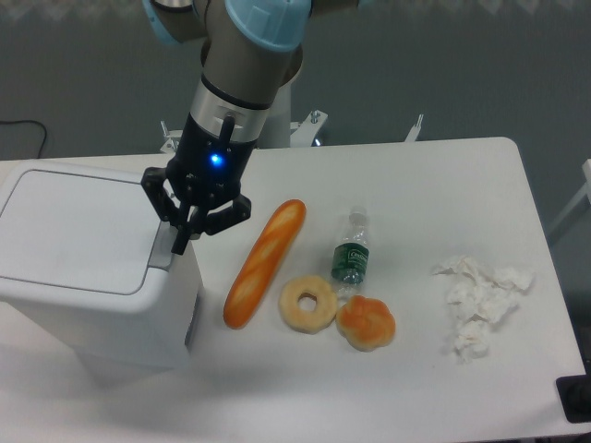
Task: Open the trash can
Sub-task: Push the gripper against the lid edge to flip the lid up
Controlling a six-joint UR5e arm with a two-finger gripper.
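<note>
Nearest us, toward the desk's [462,166] front edge, a glazed bun [366,322] sits touching a ring doughnut [307,303], with crumpled tissues [480,303] well apart near the right edge. At the desk's left edge we see the trash can [88,258], its flat white lid down and its grey push-tab [164,247] facing the food. A baguette [263,262] lies slanted just right of the bin, and a small water bottle [352,248] lies on its side behind the doughnut. Farther back, the arm reaches down and the end effector [179,242], fingers drawn together and clenched on nothing, has its tips at the push-tab.
</note>
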